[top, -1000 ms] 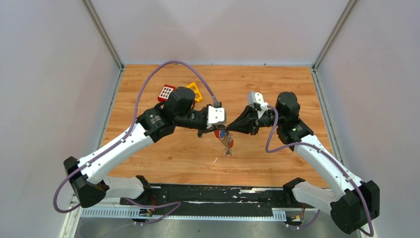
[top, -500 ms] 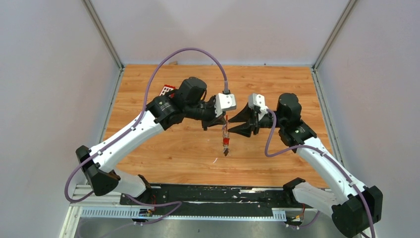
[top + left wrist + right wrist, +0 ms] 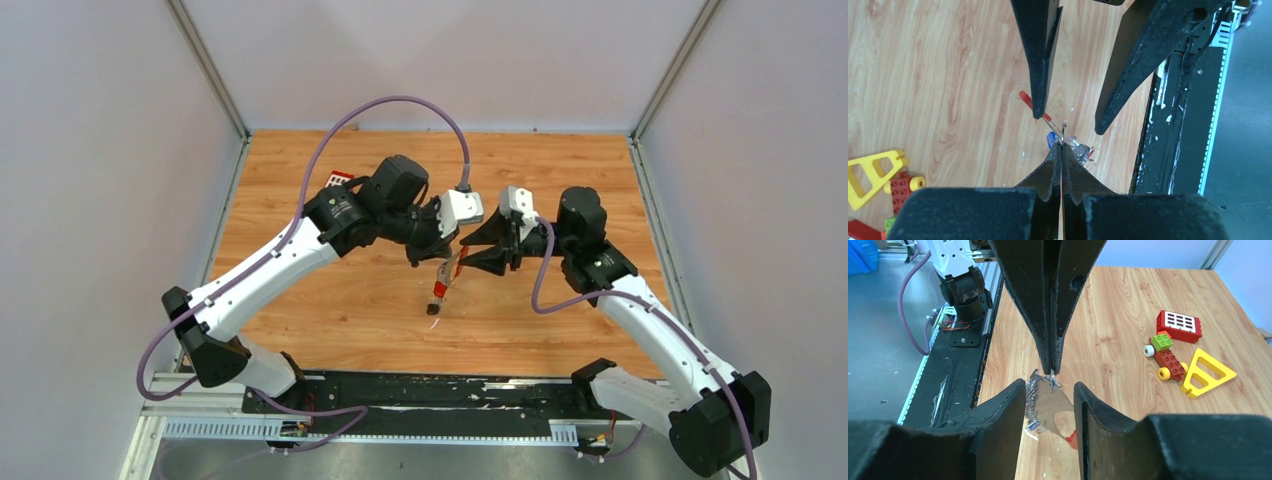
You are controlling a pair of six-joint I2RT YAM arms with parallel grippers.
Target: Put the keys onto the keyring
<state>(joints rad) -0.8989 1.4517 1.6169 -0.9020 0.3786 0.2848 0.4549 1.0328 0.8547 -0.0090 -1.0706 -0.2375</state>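
Observation:
My left gripper (image 3: pixel 1062 145) is shut on the thin wire loop of the keyring (image 3: pixel 441 286), which dangles from it above the table. The bundle shows a silver coil (image 3: pixel 1034 401), a tan tag (image 3: pixel 1054 407), a red piece (image 3: pixel 1071 439) and a blue key head (image 3: pixel 1050 139). My right gripper (image 3: pixel 1049 388) faces the left one tip to tip, open. Its fingers (image 3: pixel 1039 75) stand on either side of the hanging bundle and hold nothing. In the top view both grippers (image 3: pixel 460 250) meet above the middle of the table. I cannot tell the single keys apart.
Toy blocks lie at the back left of the table: a red square block with white buttons (image 3: pixel 1179 326), a yellow triangular frame (image 3: pixel 1208 372) and small red and green bricks (image 3: pixel 1168 360). A black rail (image 3: pixel 1178 130) runs along the near table edge.
The right gripper has opened and let go of the bundle. The left gripper has turned almost in place, and the keyring now swings down and left from the left gripper alone.

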